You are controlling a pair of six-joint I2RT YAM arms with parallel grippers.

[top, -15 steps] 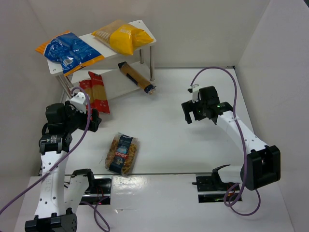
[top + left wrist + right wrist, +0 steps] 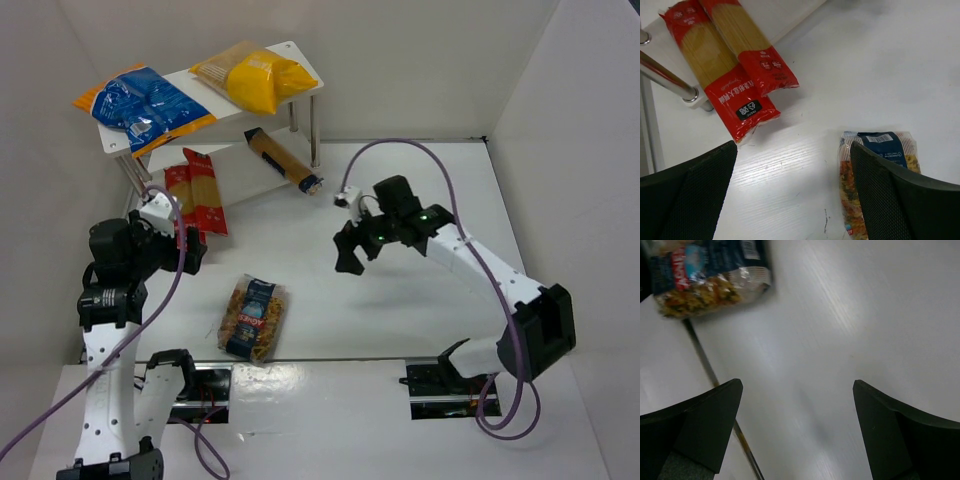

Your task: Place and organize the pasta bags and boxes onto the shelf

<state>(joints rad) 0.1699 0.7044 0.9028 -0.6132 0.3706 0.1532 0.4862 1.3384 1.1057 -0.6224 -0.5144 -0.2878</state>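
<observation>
The white surface (image 2: 300,300) carries everything, and the small white two-tier shelf (image 2: 296,52) stands at its far left corner.

The left arm rises from the near left edge. Its hand (image 2: 192,248) hangs just by the near ends of the red spaghetti packs (image 2: 197,190). In the left wrist view the left hand (image 2: 793,147) has its fingers (image 2: 695,195) spread wide with nothing between them. The right arm reaches in from the near right, and its hand (image 2: 350,255) is over bare surface near the middle. In the right wrist view the right hand (image 2: 797,385) is likewise wide apart and empty.

On the shelf's top board the blue-and-orange bag (image 2: 145,105) lies at the left, overhanging the edge, and the yellow bag (image 2: 255,78) lies at the right. On the lower board the two red spaghetti packs lie side by side at the left, their near ends poking out past the front edge. The long slim tan box (image 2: 282,160) lies slantwise at the right, its dark end jutting beyond the board.

The clear bag of short golden pasta with dark blue label (image 2: 252,318) lies flat on the surface, off the shelf, near the front edge. It is between the two hands and closer to the left one.
</observation>
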